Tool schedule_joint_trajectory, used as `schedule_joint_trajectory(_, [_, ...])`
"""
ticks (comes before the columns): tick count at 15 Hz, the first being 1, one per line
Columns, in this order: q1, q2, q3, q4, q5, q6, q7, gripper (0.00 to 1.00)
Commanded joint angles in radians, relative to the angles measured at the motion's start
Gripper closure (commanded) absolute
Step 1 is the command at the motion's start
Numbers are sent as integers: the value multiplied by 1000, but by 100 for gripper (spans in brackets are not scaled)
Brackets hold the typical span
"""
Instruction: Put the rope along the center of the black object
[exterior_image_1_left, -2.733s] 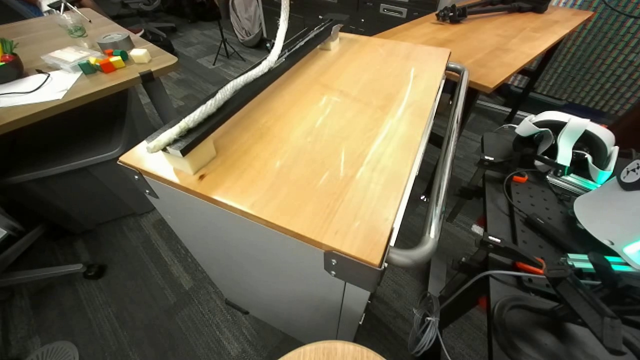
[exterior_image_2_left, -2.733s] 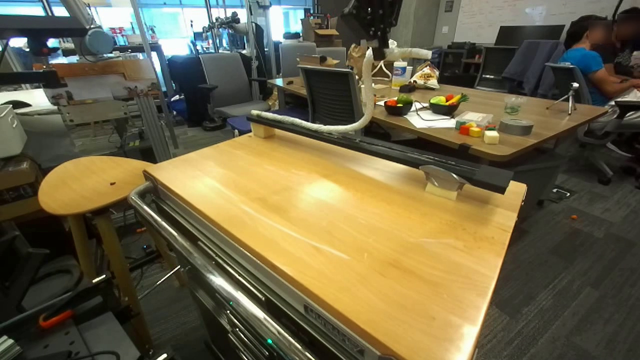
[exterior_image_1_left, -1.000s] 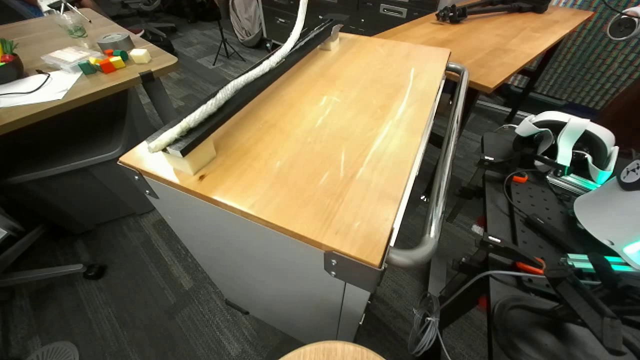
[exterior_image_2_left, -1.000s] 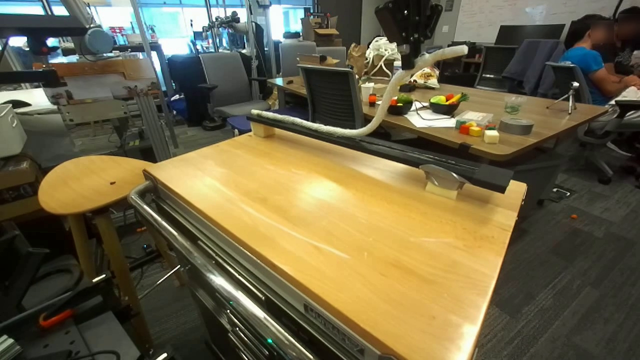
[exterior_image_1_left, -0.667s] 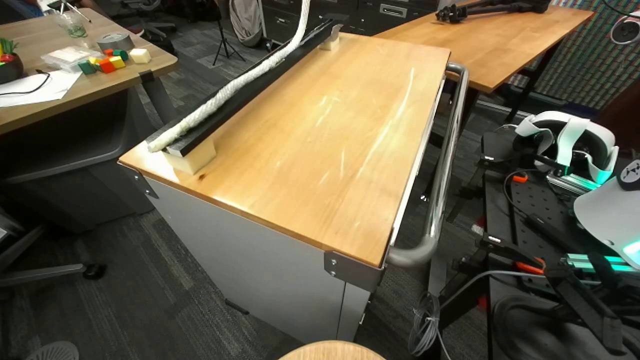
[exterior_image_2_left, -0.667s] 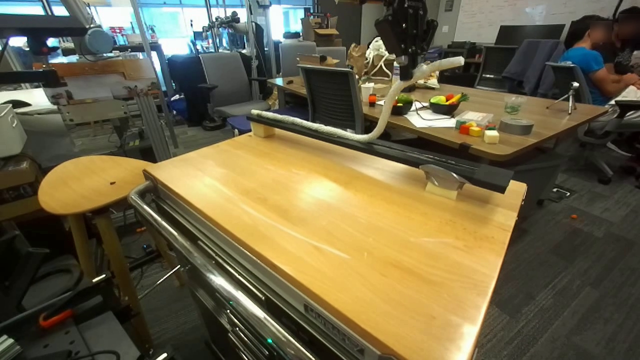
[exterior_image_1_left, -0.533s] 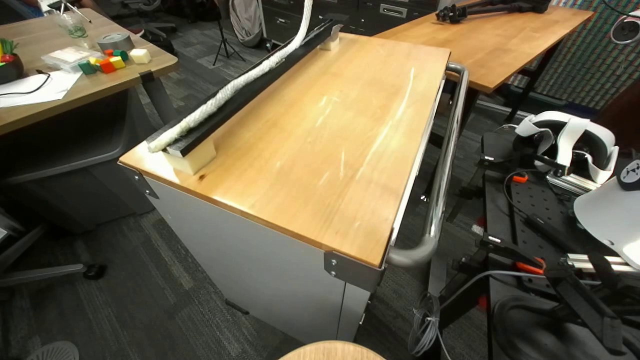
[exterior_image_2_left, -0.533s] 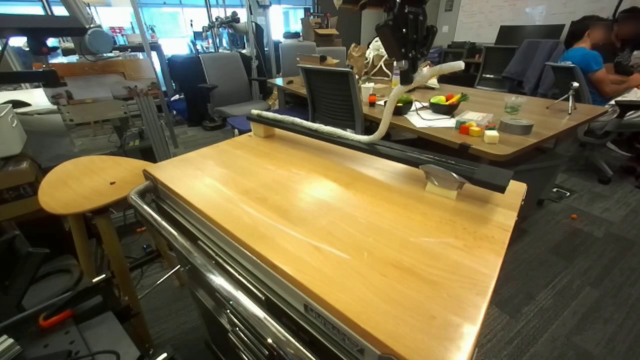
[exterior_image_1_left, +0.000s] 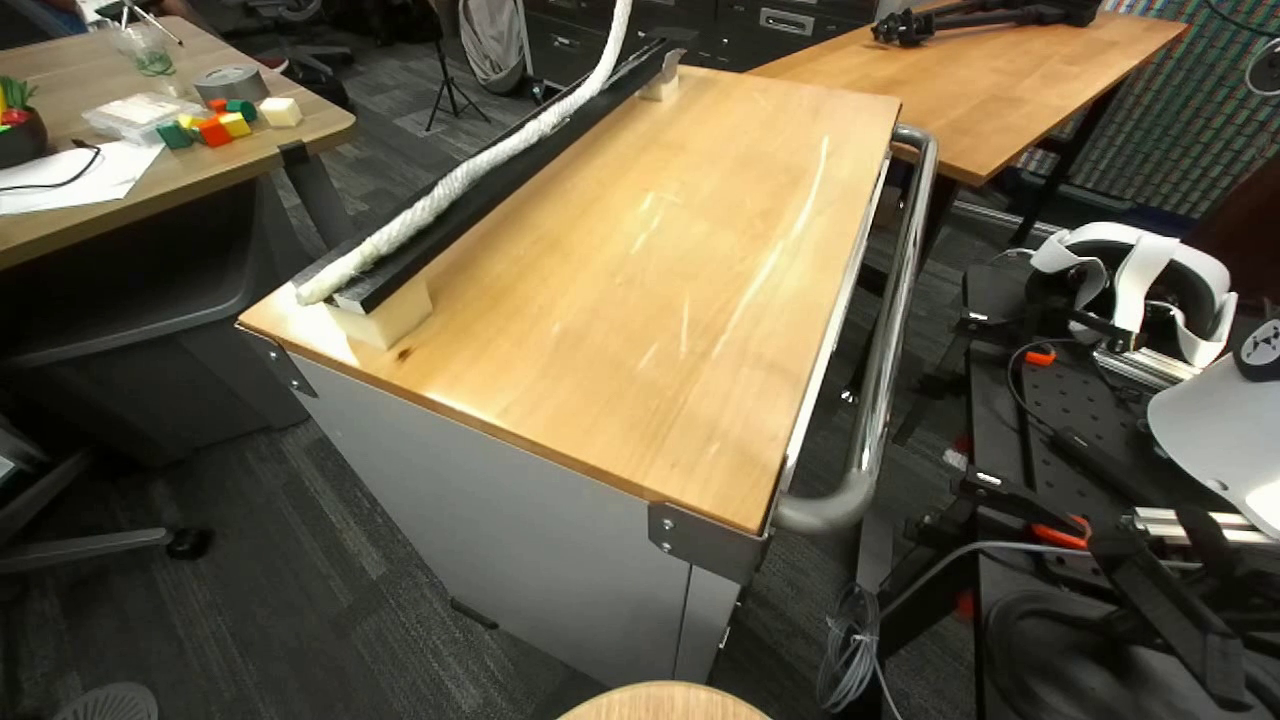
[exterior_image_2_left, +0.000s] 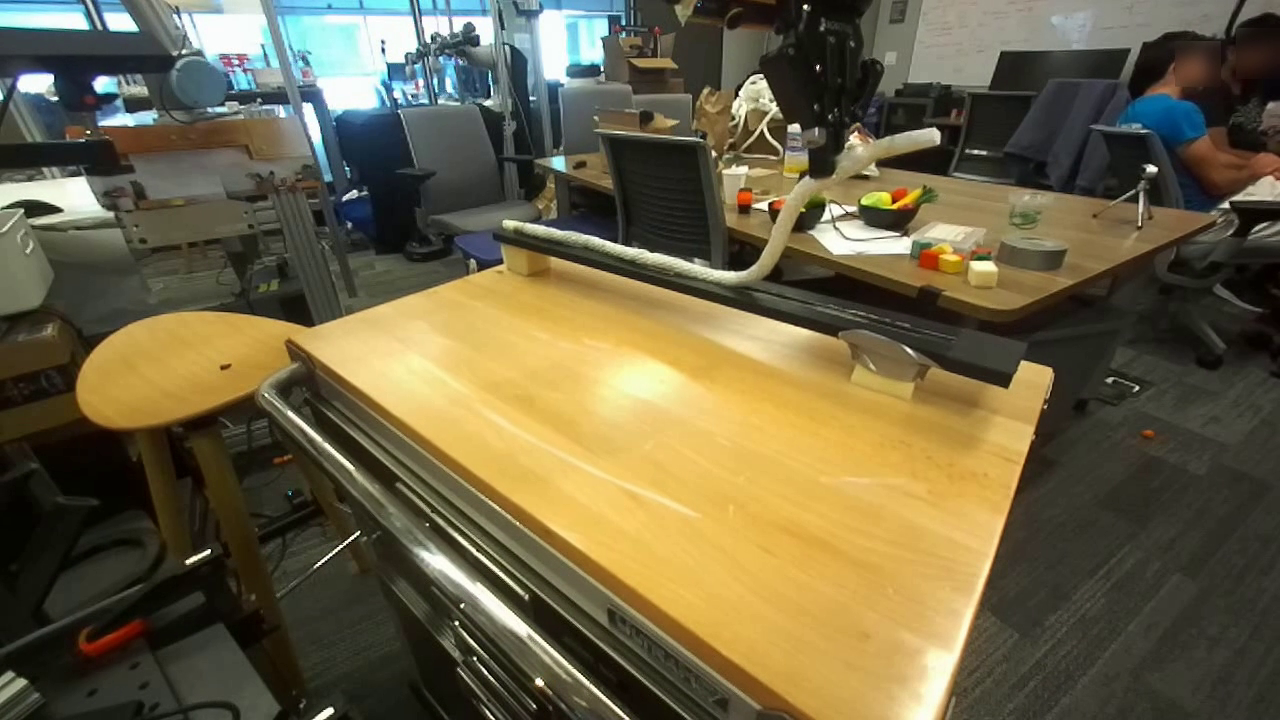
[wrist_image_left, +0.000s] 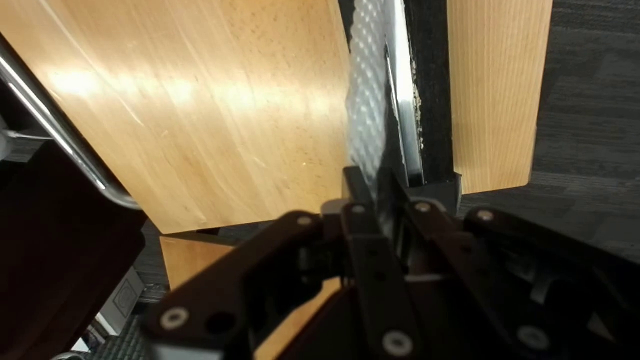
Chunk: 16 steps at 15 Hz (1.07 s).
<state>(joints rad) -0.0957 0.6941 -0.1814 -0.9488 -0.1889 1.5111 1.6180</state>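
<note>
I judged myself about midway through laying the rope (exterior_image_2_left: 715, 273) along the strip (exterior_image_2_left: 860, 318), which ran by the upper edge of the worktop (exterior_image_2_left: 640, 450) in an exterior view. At the upper middle of that frame the rope rested on the strip's left stretch, then bent up to my jaws, which stood nearly together and pinched it short of its free tip (exterior_image_2_left: 925, 139). The next move called, I thought, for lowering it toward the strip's right end, over the centre, before letting go. The rope looked white and twisted, its bend soft, the tip jutting right. In the wrist view the rope hung left of the shiny channel (wrist_image_left: 409, 120); whether off-centre or merely high, I couldn't tell
</note>
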Motion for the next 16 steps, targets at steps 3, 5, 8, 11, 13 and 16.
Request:
schedule_joint_trajectory(3, [-13, 44, 0, 37, -1, -9, -10, 98])
schedule_joint_trajectory(5, [-12, 56, 1, 38, -2, 1, -7, 98])
schedule_joint_trajectory(8, [-11, 69, 4, 42, 1, 9, -7, 98])
schedule_joint_trajectory(11, [-11, 79, 4, 46, 0, 7, -9, 98])
schedule_joint_trajectory(13, [-12, 86, 5, 48, 0, 8, -10, 98])
schedule_joint_trajectory(16, [-13, 96, 5, 52, 1, 10, -10, 98])
